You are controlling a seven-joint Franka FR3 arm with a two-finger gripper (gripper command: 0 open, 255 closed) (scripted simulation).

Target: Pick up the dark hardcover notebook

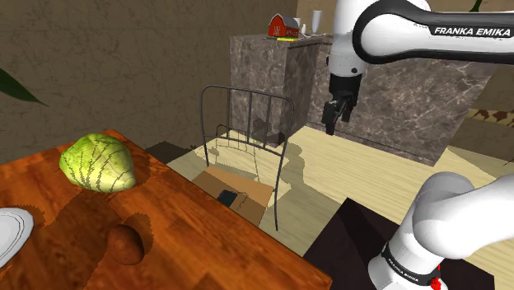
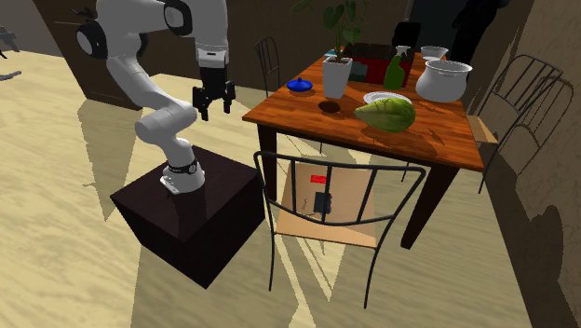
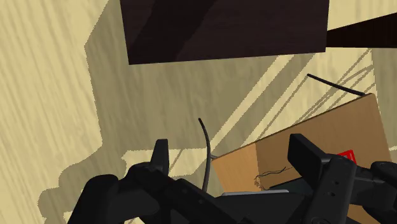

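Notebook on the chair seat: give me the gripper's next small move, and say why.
Probably swing the gripper across and down toward the dark notebook. It hangs open, holding nothing, high beside the table, while the notebook lies flat on the chair seat, off to one side of it.

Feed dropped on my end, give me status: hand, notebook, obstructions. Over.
Hand open, empty, high, clear of the chair. Dark notebook flat on chair seat, untouched. Wire backrest and table edge close by the seat.

White arm bears dark joints, FRANKA EMIKA lettering, black gripper.
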